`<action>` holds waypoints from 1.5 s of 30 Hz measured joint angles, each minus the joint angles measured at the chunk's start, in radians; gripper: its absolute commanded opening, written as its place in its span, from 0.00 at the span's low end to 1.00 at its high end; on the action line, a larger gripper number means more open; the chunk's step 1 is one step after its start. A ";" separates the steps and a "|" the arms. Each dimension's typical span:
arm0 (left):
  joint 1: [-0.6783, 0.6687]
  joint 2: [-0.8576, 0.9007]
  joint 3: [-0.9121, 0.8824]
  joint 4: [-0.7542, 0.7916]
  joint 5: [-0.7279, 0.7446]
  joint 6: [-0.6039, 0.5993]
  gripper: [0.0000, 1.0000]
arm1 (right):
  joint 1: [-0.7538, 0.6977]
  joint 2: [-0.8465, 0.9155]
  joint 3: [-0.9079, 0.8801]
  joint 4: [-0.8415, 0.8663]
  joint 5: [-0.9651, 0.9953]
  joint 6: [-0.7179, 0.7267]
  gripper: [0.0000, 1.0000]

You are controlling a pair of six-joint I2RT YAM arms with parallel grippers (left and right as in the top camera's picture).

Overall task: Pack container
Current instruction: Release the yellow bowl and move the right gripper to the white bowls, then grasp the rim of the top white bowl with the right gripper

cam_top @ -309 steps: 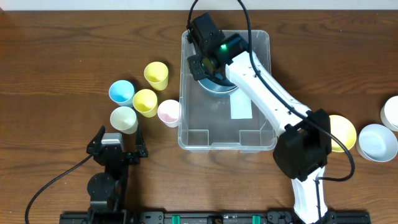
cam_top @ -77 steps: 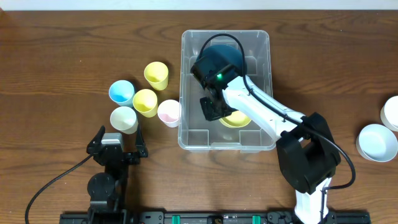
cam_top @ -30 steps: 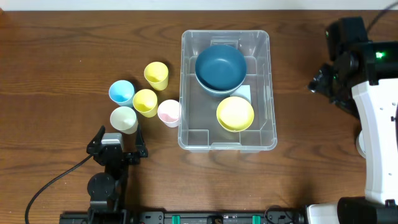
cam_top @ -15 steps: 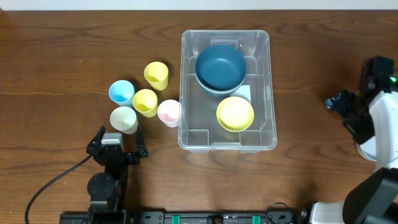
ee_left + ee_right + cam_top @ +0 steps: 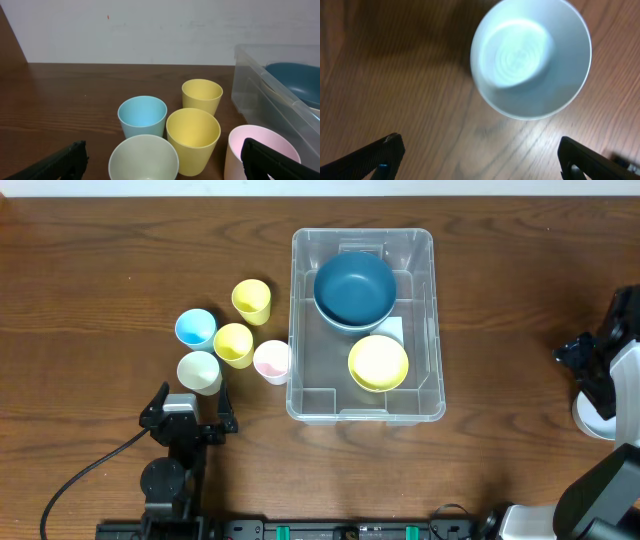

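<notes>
The clear container (image 5: 296, 330) stands mid-table with a dark blue bowl (image 5: 354, 288) and a yellow bowl (image 5: 378, 362) inside, and a white label (image 5: 393, 328) on its base. My right gripper (image 5: 592, 385) hangs at the table's far right edge, open and empty. In the right wrist view a pale white bowl (image 5: 531, 57) lies just beyond the right gripper (image 5: 482, 160); both fingertips (image 5: 385, 152) are over bare wood. My left gripper (image 5: 188, 415) rests open at the front left. The left wrist view shows that left gripper (image 5: 160, 165) facing the cups, with the container's wall (image 5: 260, 85) at right.
Left of the container stand several cups: blue (image 5: 195, 328), two yellow (image 5: 252, 300) (image 5: 233, 343), pale green (image 5: 199, 370) and pink (image 5: 271, 360), the pink one against the container's wall. The white bowl (image 5: 588, 418) peeks out under the right arm.
The right arm has swung from over the container to the right edge and now hovers over the white bowl. The left arm has not moved.
</notes>
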 measured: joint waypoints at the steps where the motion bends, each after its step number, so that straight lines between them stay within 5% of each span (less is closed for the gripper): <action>1: 0.000 0.000 0.000 0.000 0.000 0.000 0.98 | -0.002 0.000 -0.011 0.023 0.000 -0.018 0.99; 21: 0.000 0.000 0.000 0.000 0.000 0.000 0.98 | -0.105 0.042 -0.133 0.248 -0.145 -0.318 0.98; 35: 0.000 0.000 0.000 0.000 0.000 0.000 0.98 | -0.128 0.178 -0.140 0.275 -0.181 -0.344 0.82; 41: 0.000 0.000 0.000 0.000 0.000 0.000 0.98 | -0.153 0.179 -0.140 0.284 -0.185 -0.353 0.38; 45: 0.000 0.000 0.000 0.000 0.000 0.000 0.98 | -0.163 0.179 -0.140 0.285 -0.188 -0.358 0.21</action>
